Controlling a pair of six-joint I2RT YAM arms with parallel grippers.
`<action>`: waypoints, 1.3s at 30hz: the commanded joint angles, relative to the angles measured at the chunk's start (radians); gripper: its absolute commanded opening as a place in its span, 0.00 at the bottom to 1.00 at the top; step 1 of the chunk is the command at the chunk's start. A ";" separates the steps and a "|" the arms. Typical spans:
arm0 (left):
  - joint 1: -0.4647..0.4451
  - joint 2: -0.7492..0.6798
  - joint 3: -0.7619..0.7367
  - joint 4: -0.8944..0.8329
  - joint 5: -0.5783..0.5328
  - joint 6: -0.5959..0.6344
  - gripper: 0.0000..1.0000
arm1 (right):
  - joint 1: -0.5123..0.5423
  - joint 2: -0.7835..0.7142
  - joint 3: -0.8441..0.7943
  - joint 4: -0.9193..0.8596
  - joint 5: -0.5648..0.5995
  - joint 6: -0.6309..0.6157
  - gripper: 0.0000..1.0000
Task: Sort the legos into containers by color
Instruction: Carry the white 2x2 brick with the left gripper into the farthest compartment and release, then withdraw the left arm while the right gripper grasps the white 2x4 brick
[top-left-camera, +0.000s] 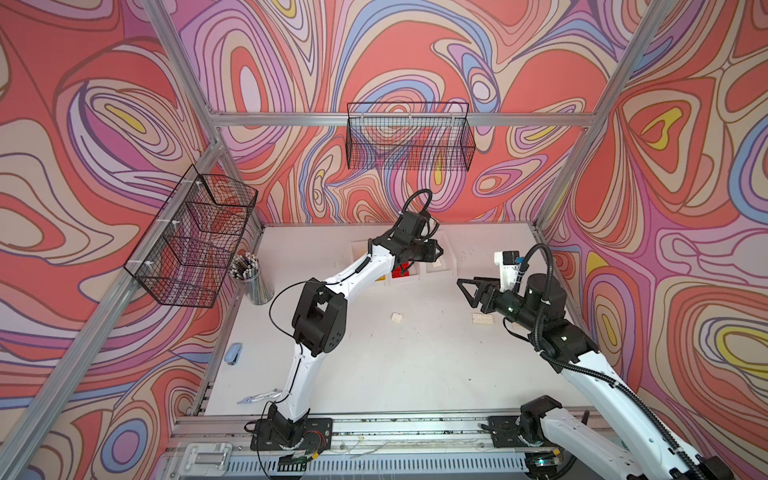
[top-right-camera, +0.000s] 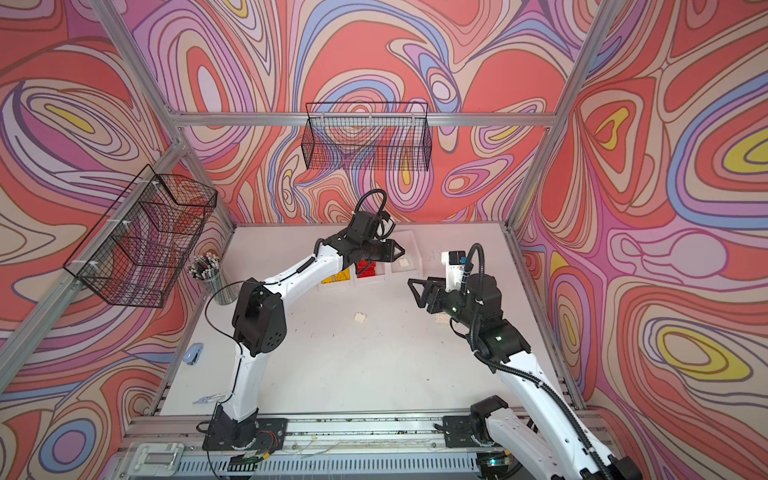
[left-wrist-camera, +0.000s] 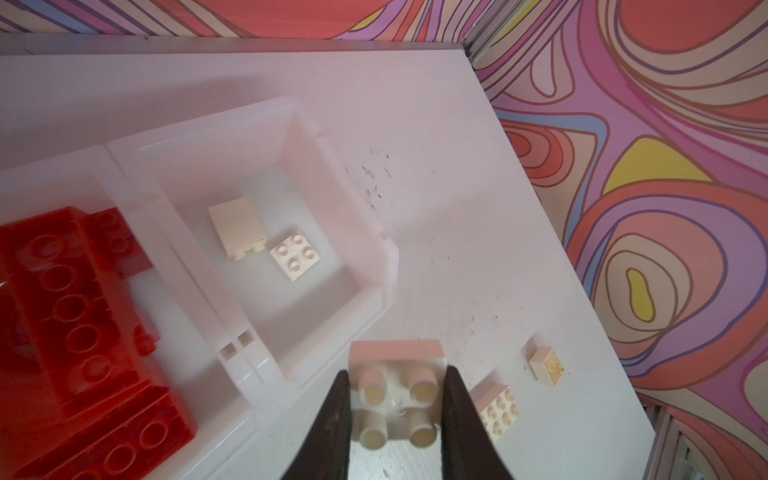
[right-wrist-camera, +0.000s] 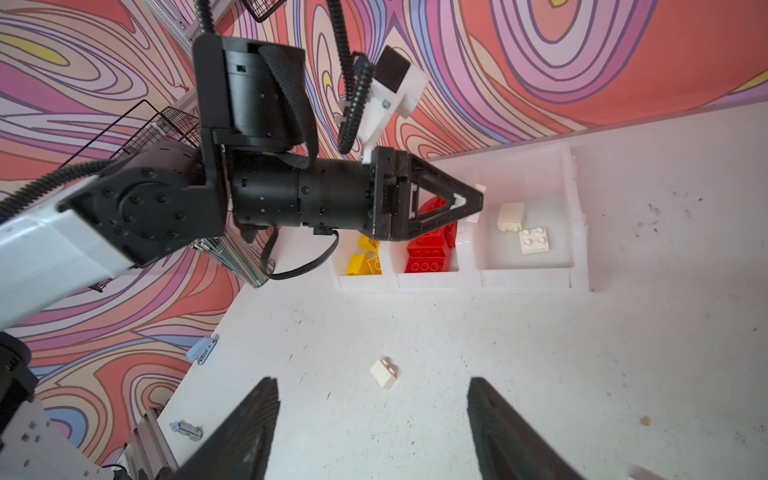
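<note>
Left claw (left-wrist-camera: 397, 374): closed on a white lego (left-wrist-camera: 397, 395), one finger on each flank, studs toward the wrist camera. It hangs in the air over the row of containers (right-wrist-camera: 436, 280), at the rim of the end container (left-wrist-camera: 345, 174).

- Just ahead of the claw, inside that container: a tipped white brick (left-wrist-camera: 237, 226) just beside a studs-up white brick (left-wrist-camera: 295, 255).
- Next along: the middle container (left-wrist-camera: 178, 316), which holds red legos (left-wrist-camera: 70, 311).
- Farthest from the claw: the third container (right-wrist-camera: 361, 282), which holds yellow legos (right-wrist-camera: 363, 262).
- To the claw's other side, on the table (left-wrist-camera: 457, 208): a long white brick (left-wrist-camera: 498, 409). Past it and apart lies a small white brick (left-wrist-camera: 546, 365).

Right claw (right-wrist-camera: 372, 384): fingers spread wide with nothing held, above the table.

- Just ahead of its tips: a loose white lego (right-wrist-camera: 384, 374) lying on the table.
- Well beyond that: the row of containers.
</note>
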 joint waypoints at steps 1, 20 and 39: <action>0.008 0.050 0.063 0.170 0.075 -0.077 0.23 | 0.000 -0.010 -0.018 0.014 -0.022 0.007 0.75; 0.038 0.251 0.269 0.067 -0.027 -0.122 0.32 | -0.001 -0.009 -0.037 0.041 -0.026 0.012 0.75; 0.084 -0.077 0.078 0.040 -0.091 -0.007 0.65 | -0.002 0.044 -0.011 -0.043 0.077 0.021 0.75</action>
